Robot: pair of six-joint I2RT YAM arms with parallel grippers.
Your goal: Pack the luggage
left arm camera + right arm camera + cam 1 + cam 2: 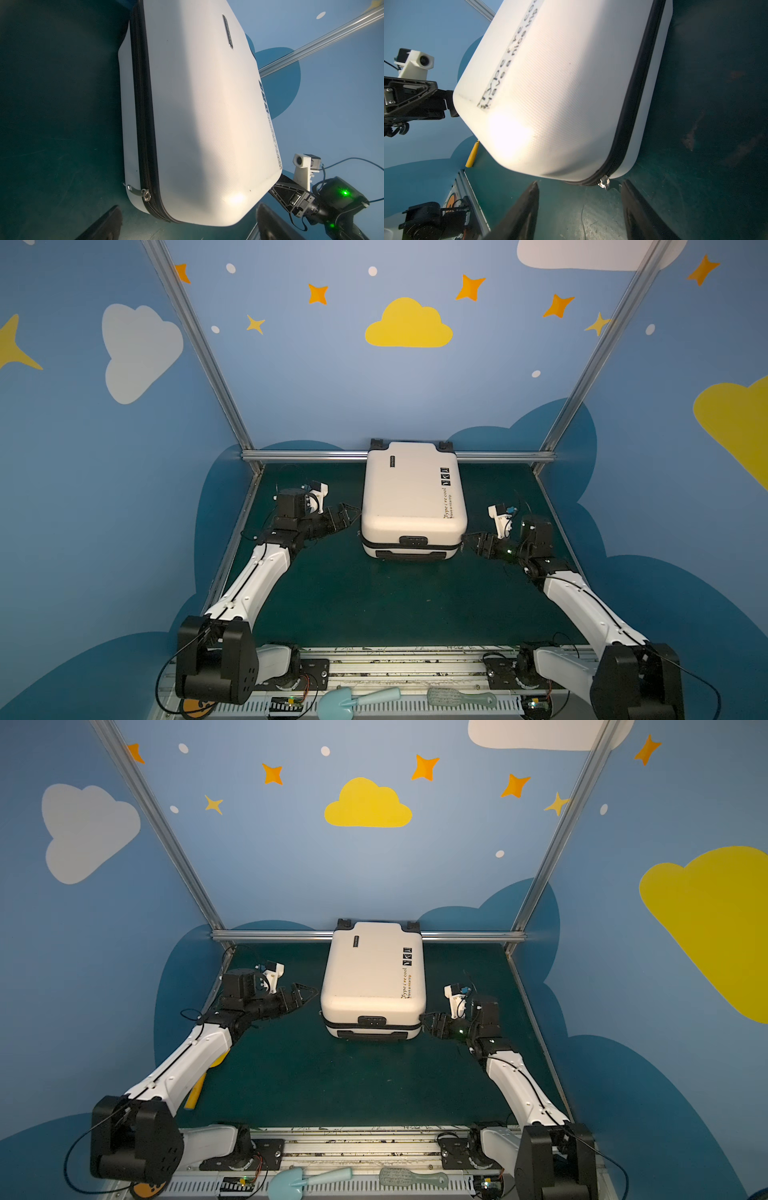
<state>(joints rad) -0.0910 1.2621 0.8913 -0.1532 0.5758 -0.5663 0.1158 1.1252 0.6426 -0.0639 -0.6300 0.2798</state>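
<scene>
The luggage (411, 493) (374, 977) lies flat and zipped shut on the green table, its wheels toward the back rail. Its white shell fills the left wrist view (197, 124) and the right wrist view (560, 93). My left gripper (353, 512) (311, 992) (189, 206) stands open beside the case's left side, holding nothing. My right gripper (467, 539) (424, 1020) (580, 182) is open at the near right corner. A metal zipper pull (604, 182) hangs just in front of its fingers, untouched. Another zipper pull (145, 194) shows at the near left corner.
A light blue toy shovel (357, 699) and a pale hairbrush (461, 699) lie on the front rail. A yellow stick-like object (195, 1090) lies under the left arm. An aluminium frame bar (307, 455) runs along the table's back edge behind the case.
</scene>
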